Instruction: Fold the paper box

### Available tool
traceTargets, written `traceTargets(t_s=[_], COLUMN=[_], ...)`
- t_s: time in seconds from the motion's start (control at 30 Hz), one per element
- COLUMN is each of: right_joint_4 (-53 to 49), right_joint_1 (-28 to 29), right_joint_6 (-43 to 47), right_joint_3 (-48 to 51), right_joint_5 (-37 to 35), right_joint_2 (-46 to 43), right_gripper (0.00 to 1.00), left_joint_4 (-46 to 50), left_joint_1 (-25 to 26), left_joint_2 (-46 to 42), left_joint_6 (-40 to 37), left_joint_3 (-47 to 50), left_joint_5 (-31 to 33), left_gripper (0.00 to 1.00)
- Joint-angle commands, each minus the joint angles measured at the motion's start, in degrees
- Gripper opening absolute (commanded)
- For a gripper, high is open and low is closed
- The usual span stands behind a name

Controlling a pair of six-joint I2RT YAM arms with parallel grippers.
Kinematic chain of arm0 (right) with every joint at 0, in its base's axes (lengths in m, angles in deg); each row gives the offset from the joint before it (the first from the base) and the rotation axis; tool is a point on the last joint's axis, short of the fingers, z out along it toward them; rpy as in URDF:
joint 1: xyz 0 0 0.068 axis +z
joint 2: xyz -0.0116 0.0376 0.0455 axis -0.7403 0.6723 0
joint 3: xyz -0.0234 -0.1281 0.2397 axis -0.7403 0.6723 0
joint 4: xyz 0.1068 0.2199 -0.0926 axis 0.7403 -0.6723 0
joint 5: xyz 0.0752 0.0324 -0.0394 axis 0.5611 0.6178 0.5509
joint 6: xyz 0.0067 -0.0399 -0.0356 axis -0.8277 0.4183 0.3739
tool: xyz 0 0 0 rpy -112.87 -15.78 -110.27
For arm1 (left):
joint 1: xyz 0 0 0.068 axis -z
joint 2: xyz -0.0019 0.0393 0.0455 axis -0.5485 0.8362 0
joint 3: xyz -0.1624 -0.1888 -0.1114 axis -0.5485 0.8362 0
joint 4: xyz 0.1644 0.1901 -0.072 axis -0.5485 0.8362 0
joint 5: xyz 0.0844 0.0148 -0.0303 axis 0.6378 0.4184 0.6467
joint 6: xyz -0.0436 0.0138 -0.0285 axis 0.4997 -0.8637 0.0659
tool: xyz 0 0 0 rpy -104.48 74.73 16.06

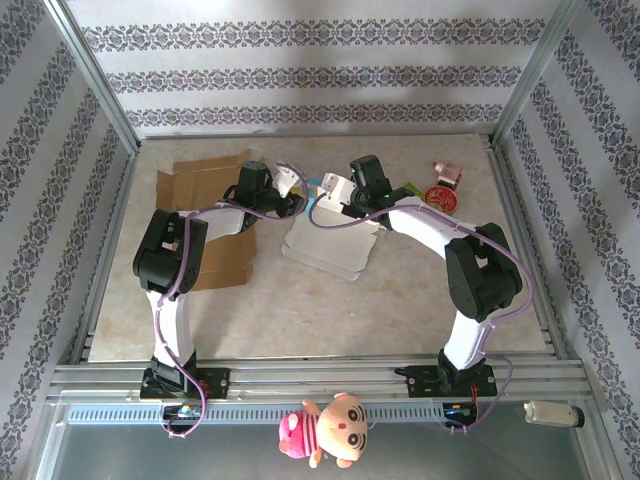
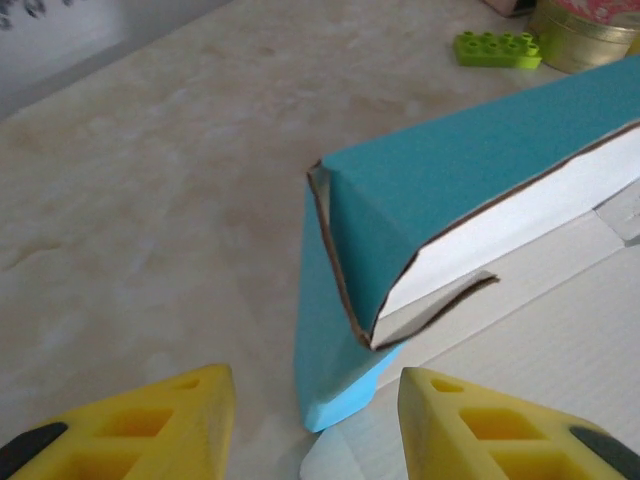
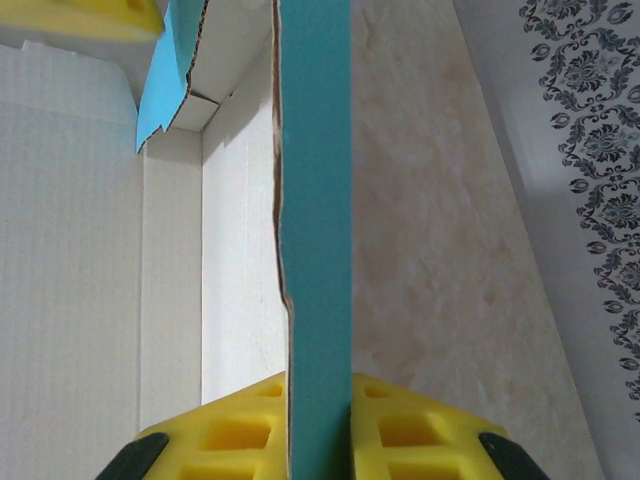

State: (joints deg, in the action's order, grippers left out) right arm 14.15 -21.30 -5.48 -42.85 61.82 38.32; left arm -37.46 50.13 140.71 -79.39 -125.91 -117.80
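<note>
Two walls of the box [image 2: 470, 170] stood half-folded: the right gripper [image 3: 320, 400] pinched one upright, the left gripper [image 2: 310, 390] hung open astride the corner, which likely needed tucking next.

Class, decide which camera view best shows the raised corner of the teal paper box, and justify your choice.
Left wrist: the paper box corner sits close, with both teal walls meeting. Right wrist shows one wall edge-on, clamped by the right gripper. Top external shows it small, partly hidden by the arms.
</note>
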Motion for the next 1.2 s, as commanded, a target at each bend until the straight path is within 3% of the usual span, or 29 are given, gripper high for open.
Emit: traceTargets(t_s=[0.0, 0.13, 0.57, 0.73, 0.87, 1.03, 1.1, 1.17], right_joint_4=[-2.40, -2.63, -4.32, -4.95, -5.03, -5.16, -5.21, -5.44], right_joint_1=[-0.09, -0.02, 0.08, 0.09, 0.26, 0.35, 0.35, 0.35], right_joint_6=[-0.20, -0.20, -0.38, -1.18, -1.90, -1.89, -1.96, -1.94], right_joint_3=[-1.21, -1.45, -2.22, -2.52, -2.78, -3.14, -3.23, -3.23], right_joint_5=[2.33, 2.89, 6.01, 6.93, 6.71, 6.98, 7.17, 7.40], right_joint_2=[1.43, 1.25, 1.59, 1.96, 2.25, 2.34, 2.30, 2.16], right_gripper=[0.16, 0.16, 0.16, 0.16, 0.16, 0.16, 0.16, 0.16], left_joint_4=[0.91, 0.00, -2.67, -0.95, -1.30, -0.61, 0.11, 1.74], left_joint_1=[0.14, 0.18, 0.36, 1.83, 4.34, 5.28, 5.25, 5.31], left_joint_2=[2.71, 4.48, 6.51, 6.45, 5.87, 7.09, 7.63, 8.36], left_joint_6=[0.91, 1.36, 4.01, 5.75, 6.67, 6.95, 6.29, 6.45], left_joint_3=[-2.41, -3.72, -5.85, -6.92, -6.46, -8.25, -9.28, -10.85], left_joint_5=[-4.29, -2.49, -0.65, 8.27, 15.35, 17.46, 18.36, 20.88], left_gripper=[0.46, 0.36, 0.20, 0.00, 0.00, 0.19, 0.15, 0.02])
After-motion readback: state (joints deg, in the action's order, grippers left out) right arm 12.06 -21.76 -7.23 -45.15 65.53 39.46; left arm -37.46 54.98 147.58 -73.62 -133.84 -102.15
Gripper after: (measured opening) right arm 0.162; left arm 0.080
